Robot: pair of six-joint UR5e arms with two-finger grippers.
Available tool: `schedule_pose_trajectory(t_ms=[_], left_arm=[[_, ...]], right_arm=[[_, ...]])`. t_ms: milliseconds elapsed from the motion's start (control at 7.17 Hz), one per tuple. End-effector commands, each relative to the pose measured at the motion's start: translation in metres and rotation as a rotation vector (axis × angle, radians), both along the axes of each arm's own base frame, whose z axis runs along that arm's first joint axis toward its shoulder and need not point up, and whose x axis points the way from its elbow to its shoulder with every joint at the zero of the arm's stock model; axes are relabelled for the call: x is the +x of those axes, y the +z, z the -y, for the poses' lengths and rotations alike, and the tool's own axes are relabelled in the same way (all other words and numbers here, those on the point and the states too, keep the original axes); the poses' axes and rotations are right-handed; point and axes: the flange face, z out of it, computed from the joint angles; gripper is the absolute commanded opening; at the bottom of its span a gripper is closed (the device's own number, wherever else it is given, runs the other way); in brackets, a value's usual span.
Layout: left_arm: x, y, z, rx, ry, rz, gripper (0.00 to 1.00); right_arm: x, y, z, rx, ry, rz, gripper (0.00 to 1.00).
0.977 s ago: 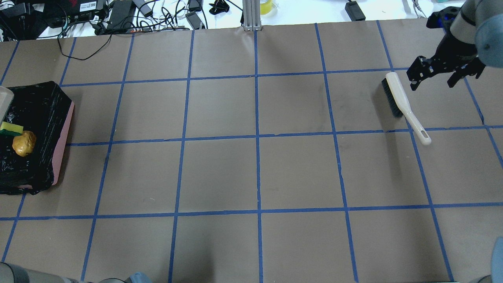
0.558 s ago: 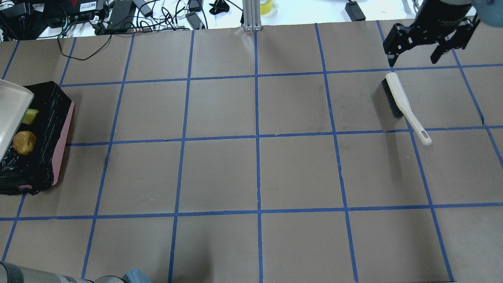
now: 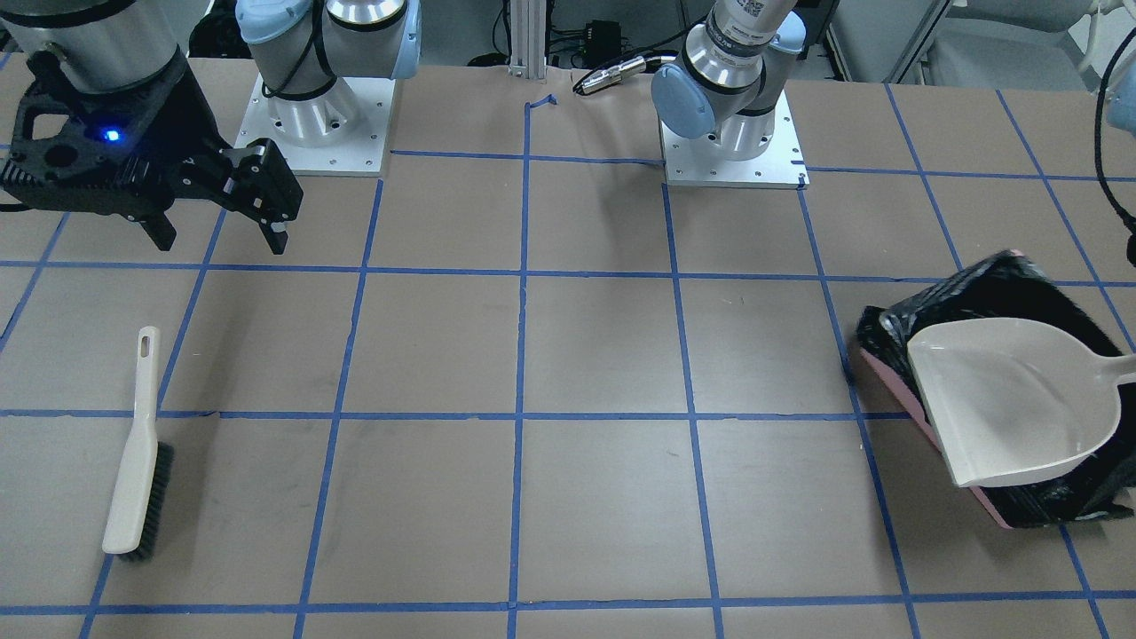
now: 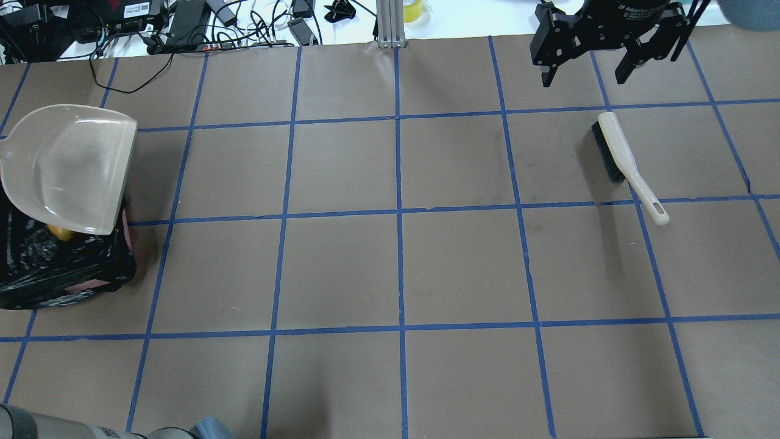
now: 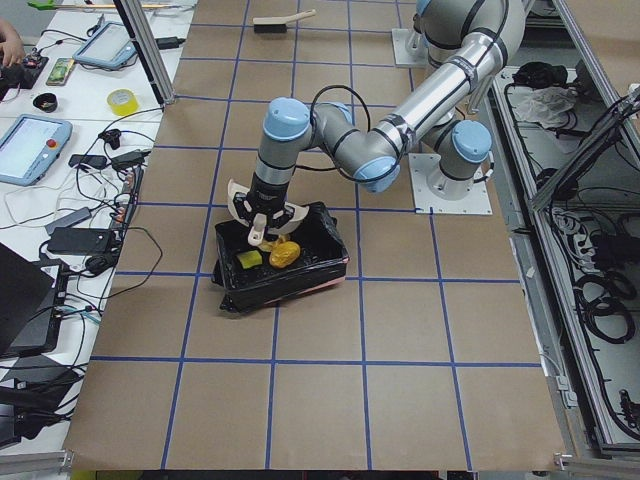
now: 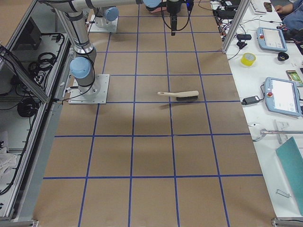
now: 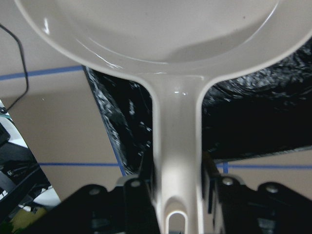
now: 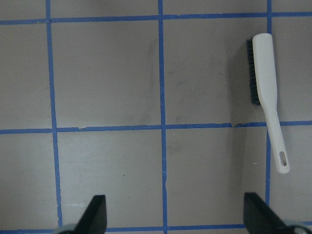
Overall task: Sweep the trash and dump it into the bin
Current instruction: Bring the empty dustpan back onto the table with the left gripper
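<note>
The bin [image 4: 67, 265], a pink tub lined with a black bag, stands at the table's left edge; it also shows in the front view [image 3: 985, 284]. My left gripper [image 7: 178, 170] is shut on the handle of the beige dustpan [image 4: 67, 164], held empty and about level over the bin. In the left side view the potato lump [image 5: 286, 254] and the yellow sponge wedge [image 5: 248, 259] lie in the bin [image 5: 310, 275]. The peel is hidden. My right gripper [image 4: 584, 72] is open and empty, high above the table beyond the brush.
The beige hand brush [image 4: 615, 149] lies on the table at the far right, its handle toward the robot; it also shows in the right wrist view [image 8: 265, 87]. Cables and devices lie along the far table edge [image 4: 183, 24].
The dustpan has swung from steeply tipped to level over the bin and now covers most of the trash in the overhead view. The open right gripper has moved away from the brush, toward the far edge.
</note>
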Motion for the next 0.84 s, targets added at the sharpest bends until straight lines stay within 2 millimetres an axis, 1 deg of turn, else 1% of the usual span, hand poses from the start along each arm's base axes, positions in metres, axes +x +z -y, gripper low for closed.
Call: schedule_pose_trajectory(t_ms=[0, 140, 279, 419, 558, 698], left_arm=[[-0.064, -0.027, 0.028, 0.038, 0.093, -0.2, 0.0], [-0.107, -0.034, 0.044, 0.068, 0.075, -0.218, 0.0], [-0.118, -0.029, 0.044, 0.079, 0.06, -0.22, 0.0], [-0.126, -0.025, 0.044, 0.098, 0.068, -0.238, 0.0], [-0.141, -0.035, 0.05, 0.116, 0.127, -0.328, 0.0], [-0.164, -0.051, 0.06, 0.138, 0.136, -0.382, 0.0]], right_arm=[[0.003, 0.013, -0.011, -0.027, 0.016, 0.006, 1.0], [0.002, 0.008, -0.012, -0.02, 0.016, 0.005, 1.0], [0.001, -0.002, -0.012, -0.003, 0.018, -0.005, 1.0], [0.0, -0.002, -0.013, -0.001, 0.017, -0.008, 1.0], [0.0, 0.0, -0.016, -0.006, 0.018, -0.007, 1.0], [0.0, 0.001, -0.016, -0.007, 0.018, -0.009, 1.0]])
